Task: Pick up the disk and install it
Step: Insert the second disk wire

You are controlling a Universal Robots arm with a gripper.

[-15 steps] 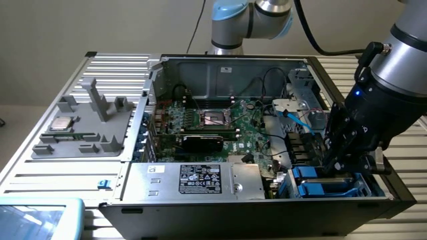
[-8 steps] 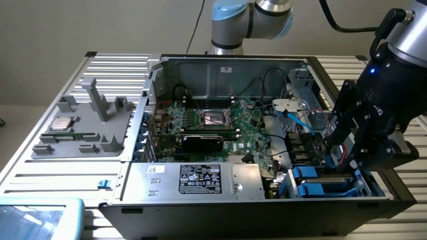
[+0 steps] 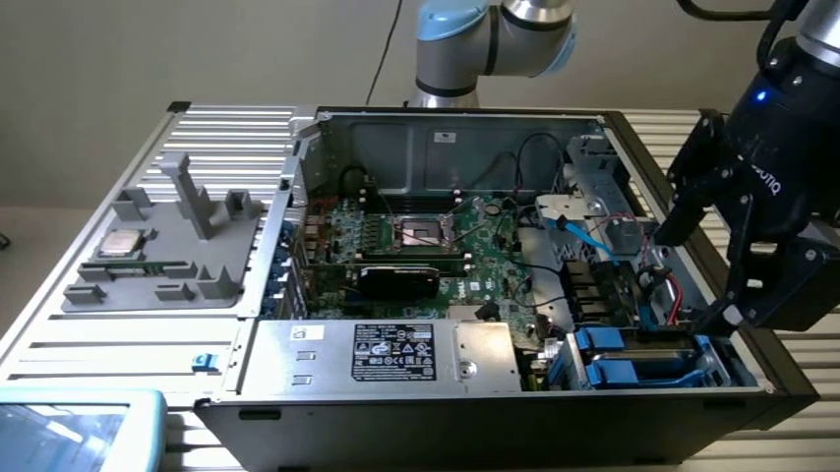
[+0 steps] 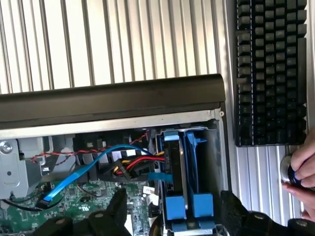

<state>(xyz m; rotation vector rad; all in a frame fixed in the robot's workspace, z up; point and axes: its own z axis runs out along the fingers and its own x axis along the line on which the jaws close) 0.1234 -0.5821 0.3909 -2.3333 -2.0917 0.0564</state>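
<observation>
The disk (image 4: 183, 169) stands on edge in the drive bay at the corner of the open computer case (image 3: 434, 133), its blue rails and end tabs showing. In the exterior view the disk (image 3: 628, 356) sits low in the bay at the case's lower right. My gripper (image 4: 176, 211) hangs just above it, open, with one black finger (image 4: 118, 206) over the motherboard side and the other finger (image 4: 235, 211) by the bay's outer wall. Neither finger touches the blue rails. In the exterior view my gripper (image 3: 695, 280) hangs over the case's right wall.
A silver power supply box (image 3: 393, 354) fills the case's front. The motherboard (image 3: 420, 246), blue and red cables (image 4: 98, 160) lie beside the bay. A grey tray (image 3: 157, 265) holding a processor chip (image 3: 125, 243) is at the exterior view's left. A keyboard (image 4: 268, 73) and a person's hand (image 4: 302, 169) lie outside the case.
</observation>
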